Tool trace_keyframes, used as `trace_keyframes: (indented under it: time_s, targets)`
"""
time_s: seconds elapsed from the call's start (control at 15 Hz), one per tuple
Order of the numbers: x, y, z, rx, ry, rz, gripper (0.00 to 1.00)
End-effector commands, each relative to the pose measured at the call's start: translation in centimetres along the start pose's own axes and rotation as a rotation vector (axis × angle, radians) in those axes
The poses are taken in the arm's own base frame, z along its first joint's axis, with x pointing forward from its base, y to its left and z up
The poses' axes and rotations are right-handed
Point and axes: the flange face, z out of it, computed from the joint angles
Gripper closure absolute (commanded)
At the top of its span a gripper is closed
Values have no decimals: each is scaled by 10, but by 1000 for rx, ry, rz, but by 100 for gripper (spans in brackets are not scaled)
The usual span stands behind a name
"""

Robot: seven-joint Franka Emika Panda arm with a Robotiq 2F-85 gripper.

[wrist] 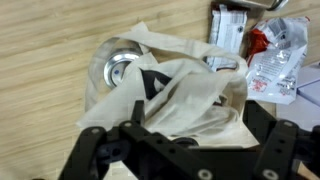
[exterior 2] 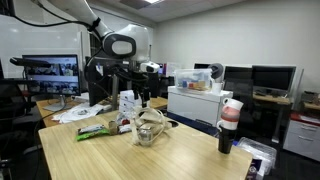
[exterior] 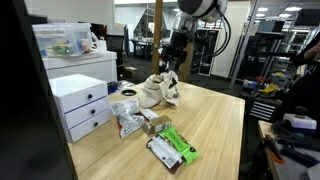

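A cream cloth bag with a black print lies crumpled on the wooden table. A metal can shows in the bag's open mouth. My gripper hangs just above the bag, open, with its black fingers wide apart on either side of the fabric. The cloth bulges up between them, but nothing is pinched. In an exterior view the gripper hovers over the bag near the table's far side.
Snack packets lie right beside the bag. A green packet and a dark one lie nearer the front edge. White drawers with a plastic box on a cabinet behind them stand at the table's side. A stack of mugs sits near the table's edge.
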Motion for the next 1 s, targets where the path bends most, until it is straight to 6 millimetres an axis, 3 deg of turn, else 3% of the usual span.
trace_keyframes:
  time_s: [0.0,0.33,0.6,0.73,0.93]
  targets:
    - [19,13,-30,63,81,103,0]
    - [34,21,-32,81,137,172,0]
    - [25,20,-6,50,167,130,0]
    - [17,19,16,24,142,114,29]
    - [4,17,40,-13,82,99,53]
